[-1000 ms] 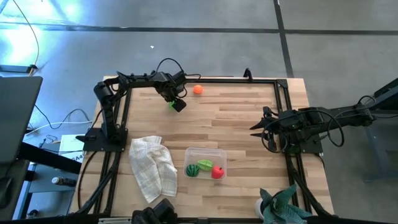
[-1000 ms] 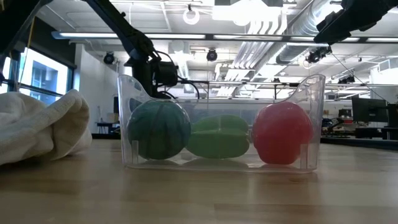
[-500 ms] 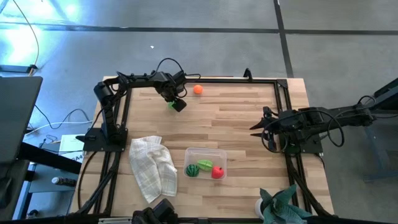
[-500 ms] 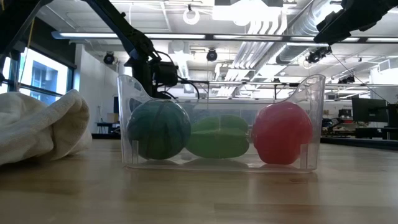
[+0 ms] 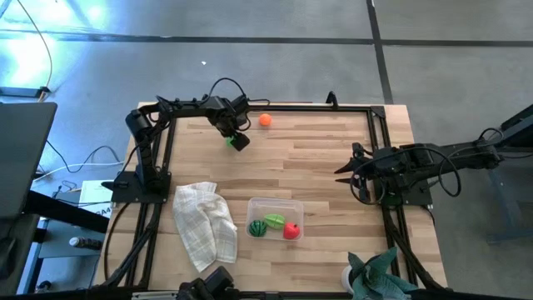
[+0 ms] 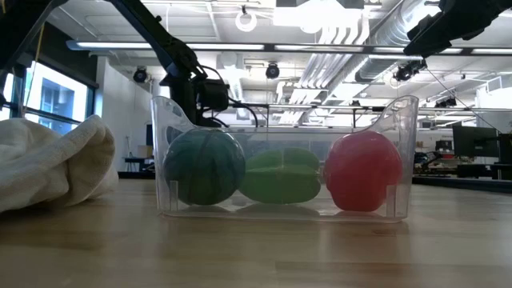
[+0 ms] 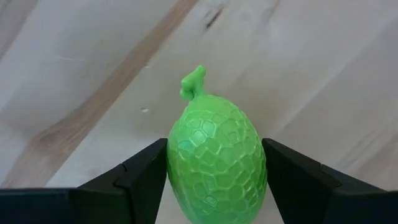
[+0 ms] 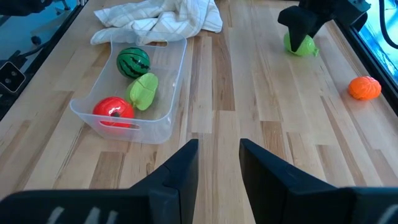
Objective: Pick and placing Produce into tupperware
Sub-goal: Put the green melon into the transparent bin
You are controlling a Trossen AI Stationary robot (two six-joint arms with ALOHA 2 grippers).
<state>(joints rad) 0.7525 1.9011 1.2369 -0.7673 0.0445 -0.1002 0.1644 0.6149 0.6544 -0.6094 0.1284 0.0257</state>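
Left gripper (image 5: pixel 233 140) low over the far-left part of the wooden counter (image 5: pixel 316 167), its two dark fingers (image 7: pixel 140 177) clamped on either side of a bumpy light-green fruit (image 7: pixel 216 158) with a small stem – the fruit sits between the pads and lies on or just above the wood; contact with the surface cannot be told. From the right wrist view the same fruit (image 8: pixel 300 45) shows under the left gripper (image 8: pixel 306 23), with the orange piece (image 8: pixel 364 88) near it but apart, lying loose on the counter. In the high view the orange piece (image 5: pixel 265 120) rests close to the far edge, just beside the left gripper. Clear tupperware (image 5: pixel 276 203) stands near the front middle of the counter, and holds three pieces in a row: the round striped green one (image 6: pixel 204 166), the light-green leafy one (image 6: pixel 282 176), the red one (image 6: pixel 364 171) – all touching or nearly touching their neighbours. White checked cloth (image 5: pixel 204 225) crumpled just beside the tupperware on its left side. Right gripper (image 5: pixel 346 169) waits at the right edge of the counter, well apart from the tupperware, fingers (image 8: pixel 177 168) a little apart and holding nothing. Teal spiky plant (image 5: pixel 379 279) at the front-right corner.
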